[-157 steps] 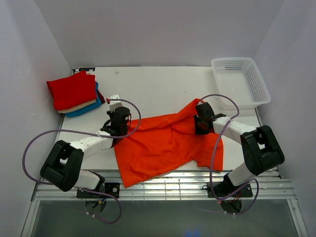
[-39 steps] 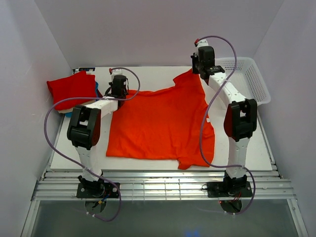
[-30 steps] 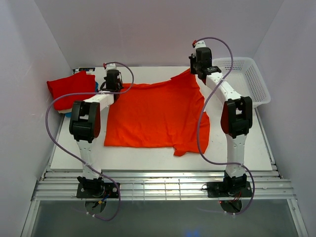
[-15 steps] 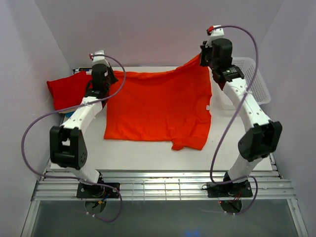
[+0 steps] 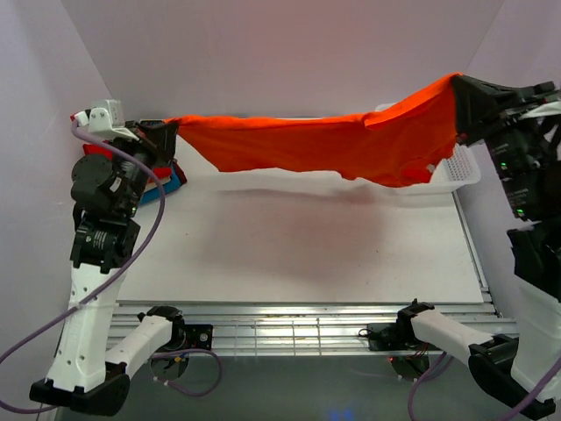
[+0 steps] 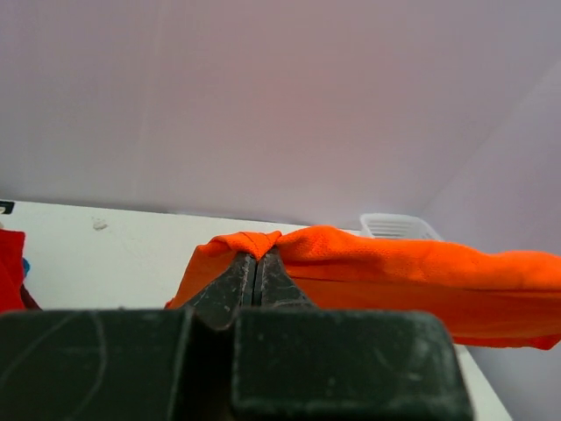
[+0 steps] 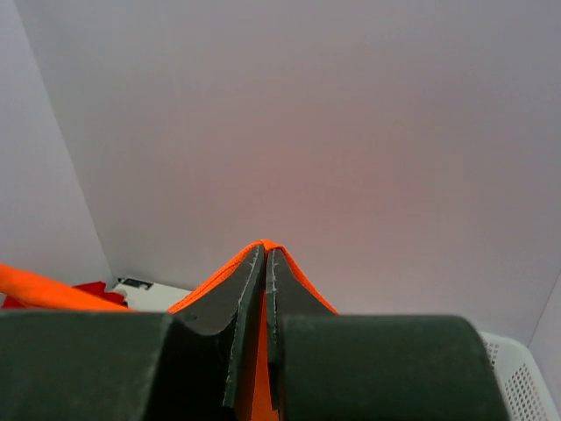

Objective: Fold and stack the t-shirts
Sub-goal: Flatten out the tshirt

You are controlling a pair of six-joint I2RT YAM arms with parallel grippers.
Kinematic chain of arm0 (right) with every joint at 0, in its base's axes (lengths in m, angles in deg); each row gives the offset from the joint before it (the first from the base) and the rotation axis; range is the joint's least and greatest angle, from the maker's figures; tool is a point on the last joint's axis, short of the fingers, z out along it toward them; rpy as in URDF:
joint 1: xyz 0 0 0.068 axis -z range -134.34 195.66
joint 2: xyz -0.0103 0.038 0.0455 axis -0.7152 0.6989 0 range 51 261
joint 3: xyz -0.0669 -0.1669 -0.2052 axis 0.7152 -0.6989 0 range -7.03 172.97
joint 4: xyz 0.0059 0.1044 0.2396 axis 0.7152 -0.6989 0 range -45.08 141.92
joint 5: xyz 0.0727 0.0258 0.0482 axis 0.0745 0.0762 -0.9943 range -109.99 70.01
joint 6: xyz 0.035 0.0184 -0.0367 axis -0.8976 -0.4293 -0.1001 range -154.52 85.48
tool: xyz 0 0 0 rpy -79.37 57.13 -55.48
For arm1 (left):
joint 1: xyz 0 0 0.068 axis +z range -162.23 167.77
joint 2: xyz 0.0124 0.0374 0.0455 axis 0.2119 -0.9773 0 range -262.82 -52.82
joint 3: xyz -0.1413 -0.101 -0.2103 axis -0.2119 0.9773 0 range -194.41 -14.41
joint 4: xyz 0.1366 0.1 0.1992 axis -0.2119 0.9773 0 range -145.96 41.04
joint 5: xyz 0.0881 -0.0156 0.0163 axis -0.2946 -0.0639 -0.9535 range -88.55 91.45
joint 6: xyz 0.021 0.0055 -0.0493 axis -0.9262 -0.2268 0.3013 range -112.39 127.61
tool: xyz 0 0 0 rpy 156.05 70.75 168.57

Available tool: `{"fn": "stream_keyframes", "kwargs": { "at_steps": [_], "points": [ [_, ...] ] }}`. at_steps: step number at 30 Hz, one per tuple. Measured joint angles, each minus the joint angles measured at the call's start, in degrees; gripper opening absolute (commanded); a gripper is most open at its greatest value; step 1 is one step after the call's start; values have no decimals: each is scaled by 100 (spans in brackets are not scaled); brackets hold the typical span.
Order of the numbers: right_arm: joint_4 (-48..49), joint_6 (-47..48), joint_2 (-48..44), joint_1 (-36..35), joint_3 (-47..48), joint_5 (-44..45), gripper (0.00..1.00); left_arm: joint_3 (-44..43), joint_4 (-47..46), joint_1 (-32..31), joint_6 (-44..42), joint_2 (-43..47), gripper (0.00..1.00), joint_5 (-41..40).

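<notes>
Orange cloth fills the middle of the top view: the orange t-shirt [image 5: 324, 145] hangs in the air above the white table [image 5: 298, 246], stretched from side to side between the two arms. It sags a little in the middle and does not touch the table; its faint shadow lies on the surface under it.

The left gripper [image 5: 172, 130] is closed on the left corner of the shirt. In the left wrist view its two fingers are pressed together and the cloth bunches around their tips. The right gripper [image 5: 459, 96] is closed on the opposite corner, higher up and near the right wall. In the right wrist view the fabric is pinched between its closed fingers and folds over their tips.

The pile of folded t-shirts [image 5: 165, 178] lies at the far left of the table, mostly hidden behind the left arm; only red and teal-blue parts show. The white mesh basket [image 5: 460, 171] stands at the far right, partly hidden behind the hanging shirt.
</notes>
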Motion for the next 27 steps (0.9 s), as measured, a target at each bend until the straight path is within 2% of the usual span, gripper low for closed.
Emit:
{"fn": "stream_keyframes", "kwargs": {
  "at_steps": [5,8,14,17,21,25,27],
  "points": [
    [-763,-68,-33,0,1137,-107,8,-284,581,-11,186,424,0,400],
    [-964,-109,-131,0,1198,-131,8,-350,824,-11,238,579,0,498],
    [-966,-131,-221,0,232,-20,8,-286,1034,-11,243,498,0,490],
    [-750,-116,-22,0,-424,116,8,52,876,-11,214,275,0,358],
    [-356,-48,586,0,-1038,407,8,680,525,-11,146,-385,0,35],
    [-68,52,1591,-2,-1139,546,8,1139,291,-11,39,-1283,0,-219],
    [-28,83,1926,-4,-1106,564,8,1191,280,-11,-13,-1458,0,-289]
  ]
}}
